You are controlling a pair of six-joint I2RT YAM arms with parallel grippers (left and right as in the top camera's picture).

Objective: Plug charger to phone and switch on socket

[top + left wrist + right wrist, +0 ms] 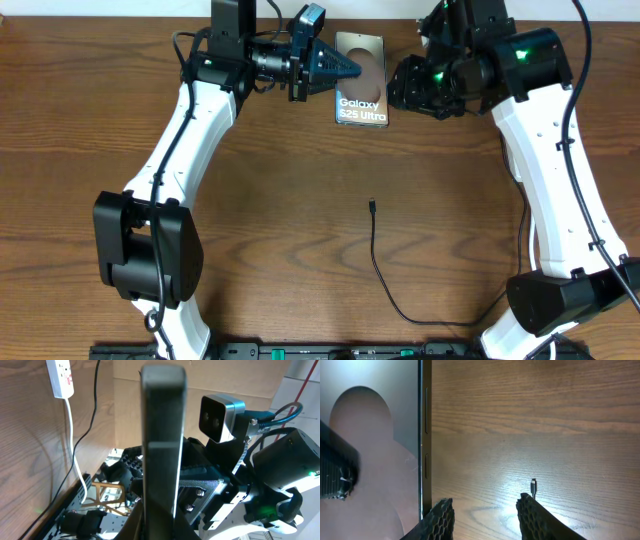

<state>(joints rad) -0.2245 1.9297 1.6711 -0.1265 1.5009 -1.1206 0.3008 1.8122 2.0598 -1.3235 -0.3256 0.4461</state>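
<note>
The left gripper [350, 69] is found clenched, its fingers pressed together into one bar with the phone caught between them. Its tip is laid over the left long edge of the phone [362, 100], and in the right wrist view it is seen resting on the phone's face. The right gripper [487, 521] is found released: its fingers [440, 520] are held apart, only bare table [290, 200] is seen between them, and nothing is grasped. It is placed just beside the phone's right long edge; whether contact is made cannot be told. The phone is held by the left gripper in the air over the far middle of the table, "Galaxy" lettering up, flanked on both long sides by the two grippers, its near short edge left open. The charger [385, 285] is laid on the wood well apart from the phone. Its plug tip [371, 205] is pointed toward the phone's near edge, and the cable is run back in a curve toward the right arm's base. A broad span of uncovered wood is recorded between plug tip and phone and between the two arms. The socket [61, 377] is seen only in the left wrist view, flat on the wood with its white cord [72, 440] trailed toward the table edge, well apart from both grippers. The state of its switches cannot be read.
</note>
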